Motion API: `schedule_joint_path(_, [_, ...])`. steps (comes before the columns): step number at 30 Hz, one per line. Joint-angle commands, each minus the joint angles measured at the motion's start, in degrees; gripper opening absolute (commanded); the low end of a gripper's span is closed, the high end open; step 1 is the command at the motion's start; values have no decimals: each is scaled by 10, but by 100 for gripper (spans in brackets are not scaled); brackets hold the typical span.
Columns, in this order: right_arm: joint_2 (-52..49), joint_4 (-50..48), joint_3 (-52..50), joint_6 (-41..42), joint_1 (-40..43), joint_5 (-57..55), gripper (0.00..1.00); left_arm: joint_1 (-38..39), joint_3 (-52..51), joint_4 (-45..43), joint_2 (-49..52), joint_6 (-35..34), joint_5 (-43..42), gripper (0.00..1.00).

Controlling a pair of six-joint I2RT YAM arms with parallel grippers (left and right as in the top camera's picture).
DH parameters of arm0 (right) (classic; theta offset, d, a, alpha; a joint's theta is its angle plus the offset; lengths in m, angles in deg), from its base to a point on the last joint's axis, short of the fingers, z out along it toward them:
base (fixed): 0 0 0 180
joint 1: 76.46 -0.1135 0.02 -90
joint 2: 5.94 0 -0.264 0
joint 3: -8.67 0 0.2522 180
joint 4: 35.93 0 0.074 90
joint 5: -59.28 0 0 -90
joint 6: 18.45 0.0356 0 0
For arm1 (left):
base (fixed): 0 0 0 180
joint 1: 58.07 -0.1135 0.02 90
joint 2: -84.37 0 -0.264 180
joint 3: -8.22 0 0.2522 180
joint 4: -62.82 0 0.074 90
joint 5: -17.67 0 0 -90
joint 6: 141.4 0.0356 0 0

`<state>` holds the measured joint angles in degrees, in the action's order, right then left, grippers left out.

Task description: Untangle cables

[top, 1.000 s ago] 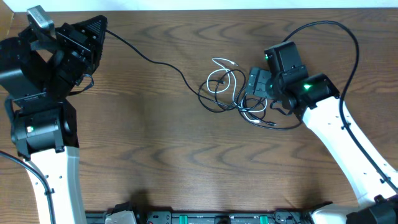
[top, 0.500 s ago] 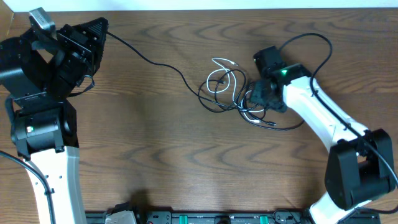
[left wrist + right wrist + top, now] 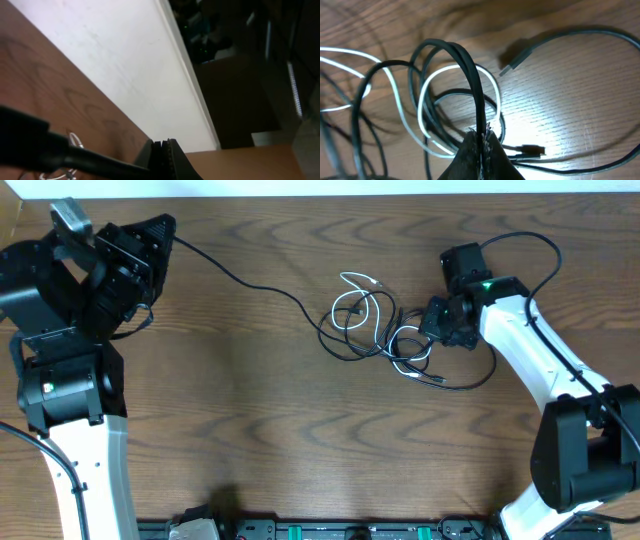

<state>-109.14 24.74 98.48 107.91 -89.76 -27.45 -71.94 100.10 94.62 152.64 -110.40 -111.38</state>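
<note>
Closing over the past second, the right end effector has swung from over the knot to its 3 o'clock edge, and its fingers now pinch a black loop rising from the pile. The cables lie knotted toward 2 o'clock from the middle of the bench, the white cable coiled through the black strands. Which black cord the loop belongs to I cannot tell. The longer black cable runs out at 10 o'clock to the left end effector, which is clenched and appears to hold its end.

Judged from this, the step in hand is seizing a strand to draw it free. Next the right arm would likely lift and pull toward 3 o'clock, slowly, watching that the white coil slips off rather than tightening.
</note>
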Motion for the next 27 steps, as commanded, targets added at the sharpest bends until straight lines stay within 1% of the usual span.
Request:
schedule_joint_path(1, [70,9,58,-45,1,19,1,-3,6,25,3,36,26,7])
schedule_joint_path(5, [139,11,118,-95,0,63,1,-3,6,57,5,40,43,7])
schedule_joint_path(7, [191,4,145,-94,0,63,2,-3,5,77,9,42,53,7])
schedule_joint_path(9, [223,-8,148,-94,0,60,1,-3,5,87,11,46,55,8])
schedule_joint_path(13, [260,-4,147,-94,0,2,2,-3,5,95,17,50,54,7])
schedule_joint_path(16, [257,23,145,-79,0,-61,2,-3,5,98,18,50,55,8])
schedule_joint_path(17, [255,31,143,-72,0,-75,3,-3,5,98,18,50,55,7])
schedule_joint_path(18, [250,38,139,-62,0,-85,7,-3,5,98,18,50,55,7])
schedule_joint_path(19, [245,42,134,-58,0,-87,16,-3,5,98,18,51,55,7])
schedule_joint_path(20, [240,44,130,-55,0,-87,28,-3,5,98,18,52,55,7])
schedule_joint_path(21, [234,47,127,-55,0,-83,32,-3,5,98,18,52,55,7])
schedule_joint_path(22, [227,52,126,-55,-1,-77,33,-3,5,98,18,52,55,8])
schedule_joint_path(23, [220,55,126,-55,-2,-71,36,-3,5,100,18,52,55,7])
schedule_joint_path(24, [213,58,126,-56,-3,-61,44,-3,5,100,18,52,55,7])
schedule_joint_path(25, [206,59,126,-56,-4,-48,64,-3,5,100,18,52,55,7])
schedule_joint_path(26, [201,61,126,-56,-5,-35,75,-3,5,100,18,52,55,8])
schedule_joint_path(27, [195,61,126,-56,-7,-19,82,-3,5,100,18,52,55,8])
